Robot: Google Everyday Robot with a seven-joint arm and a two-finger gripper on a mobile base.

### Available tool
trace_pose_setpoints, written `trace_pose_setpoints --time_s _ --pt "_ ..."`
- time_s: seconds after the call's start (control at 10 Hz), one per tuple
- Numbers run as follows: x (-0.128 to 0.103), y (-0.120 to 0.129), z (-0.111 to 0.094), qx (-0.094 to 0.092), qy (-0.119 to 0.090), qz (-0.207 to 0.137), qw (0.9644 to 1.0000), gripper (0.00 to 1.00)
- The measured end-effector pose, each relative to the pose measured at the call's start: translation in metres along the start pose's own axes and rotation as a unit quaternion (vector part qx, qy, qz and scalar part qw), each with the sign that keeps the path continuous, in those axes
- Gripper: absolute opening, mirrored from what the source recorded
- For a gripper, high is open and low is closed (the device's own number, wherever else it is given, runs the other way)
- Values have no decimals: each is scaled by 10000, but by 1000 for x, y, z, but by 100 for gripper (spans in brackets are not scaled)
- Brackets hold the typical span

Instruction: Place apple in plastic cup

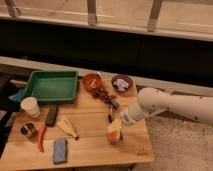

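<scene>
Your gripper is down low over the right part of the wooden table, near the front edge, at the end of the white arm that reaches in from the right. Right beneath it you can see an orange-yellow patch, the apple, sitting at the mouth of the plastic cup, which is mostly covered, with only a dark sliver of it showing under the fruit. Whether the gripper has hold of the apple or is merely above it, you cannot tell from here.

Look across the table and you have plenty of other things laid out. The green tray sits at the back left, with a red-orange bowl just beside its right end and a dark purple bowl further right. A cluster of dark grapes trails forward from the red-orange bowl toward the arm. On the left edge stands a white cup, and in front of it a small dark tin. A black bar lies beside the white cup, a long red-orange chilli lies next to the tin, and a pale yellow banana-like piece rests near the middle. At the front left you have a blue-grey sponge.
</scene>
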Motion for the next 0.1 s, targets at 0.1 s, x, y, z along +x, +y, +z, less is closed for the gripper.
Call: trace_pose_setpoints --time_s 0.1 --pt "0 0 0 0 0 1 10000 62"
